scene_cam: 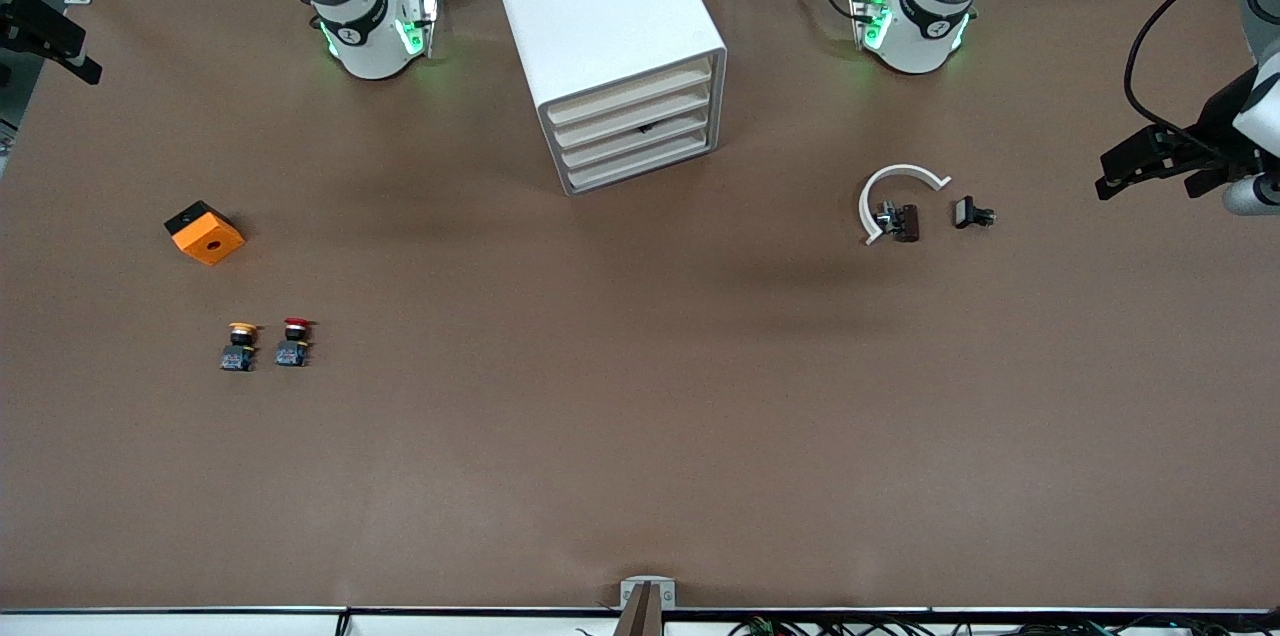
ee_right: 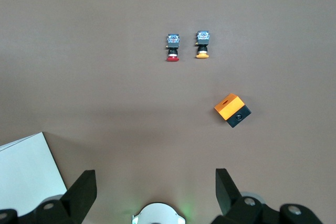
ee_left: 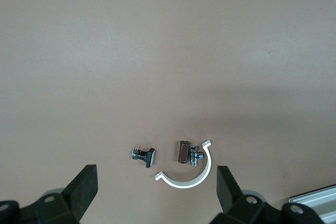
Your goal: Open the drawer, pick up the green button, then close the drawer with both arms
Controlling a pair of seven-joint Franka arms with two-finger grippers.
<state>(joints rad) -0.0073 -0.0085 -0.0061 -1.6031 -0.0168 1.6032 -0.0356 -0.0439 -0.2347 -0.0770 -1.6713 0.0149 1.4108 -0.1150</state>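
The white cabinet (scene_cam: 600, 16) stands at the middle of the table between the two arm bases. Its four cream-fronted drawers are all shut; the drawer (scene_cam: 640, 138) is third from the top. The green-capped button is hidden. Both grippers are at the edges of the front view. In the left wrist view my left gripper (ee_left: 156, 192) is open and empty, high over a white C-shaped clip (ee_left: 191, 177). In the right wrist view my right gripper (ee_right: 156, 195) is open and empty, high over bare table beside the cabinet's corner (ee_right: 26, 171).
A red-capped button (scene_cam: 294, 341) and a yellow-capped button (scene_cam: 239, 346) stand toward the right arm's end, with an orange and black box (scene_cam: 205, 232) farther from the camera. The clip (scene_cam: 890, 191), a brown part (scene_cam: 905, 222) and a small black part (scene_cam: 970, 213) lie toward the left arm's end.
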